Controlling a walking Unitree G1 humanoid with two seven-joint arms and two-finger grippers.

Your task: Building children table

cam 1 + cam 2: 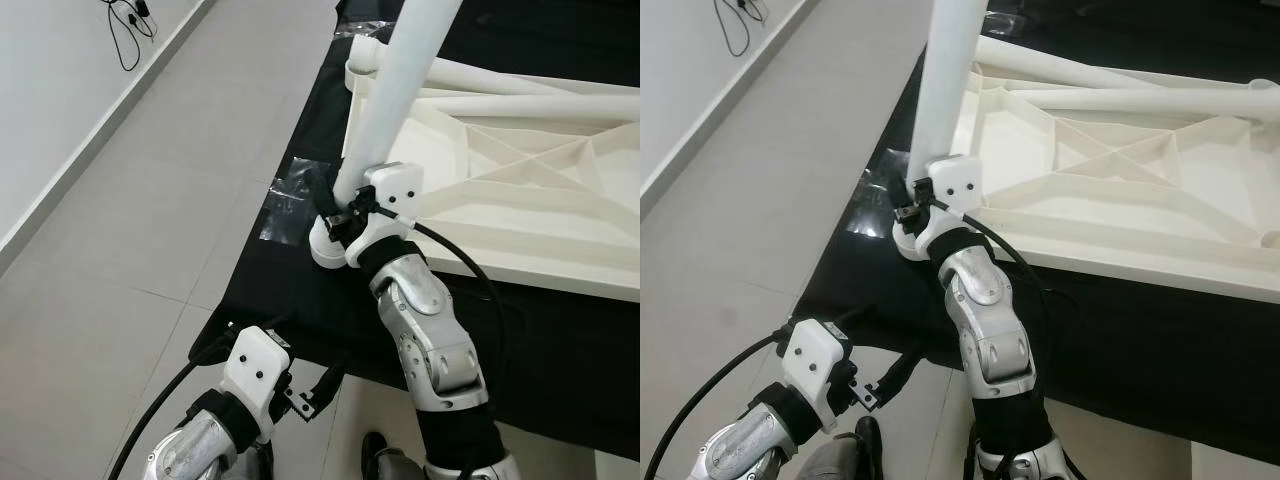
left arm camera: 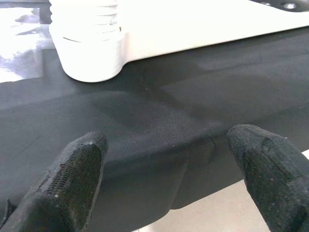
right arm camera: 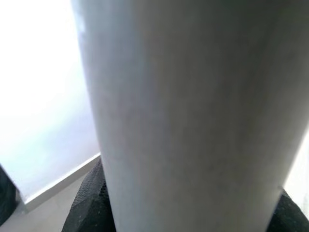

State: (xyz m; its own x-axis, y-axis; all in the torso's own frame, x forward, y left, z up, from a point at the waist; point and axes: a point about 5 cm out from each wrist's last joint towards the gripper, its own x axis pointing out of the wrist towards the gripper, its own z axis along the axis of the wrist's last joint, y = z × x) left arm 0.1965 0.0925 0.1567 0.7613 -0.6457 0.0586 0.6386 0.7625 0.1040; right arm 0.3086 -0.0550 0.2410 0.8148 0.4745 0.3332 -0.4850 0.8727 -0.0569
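At the bottom left of the head view, the robot's left gripper (image 1: 315, 392) hangs over the pale tiled floor (image 1: 130, 250), its two black fingers (image 2: 72, 179) spread wide and holding nothing, pointed at the near edge of the black cloth sheet (image 1: 300, 300) spread over a table. Just above it, in the centre of the frame, the silver right arm reaches up to the right gripper (image 1: 340, 215), whose fingers are clamped around the base of a long white cylindrical plastic table leg (image 1: 390, 100). The leg stands nearly upright, leaning slightly toward the upper right, and its lower end sits in the round corner socket (image 1: 328, 245) of the upturned white plastic children's tabletop (image 1: 520, 200), which lies ribbed underside up on the black sheet across the right half of the frame. More white legs (image 1: 520, 75) lie flat along the tabletop's far side. A crinkled clear plastic wrapper (image 1: 290, 195) rests on the sheet just left of the socket. A thin black cable (image 1: 125, 35) trails by the white wall at upper left.
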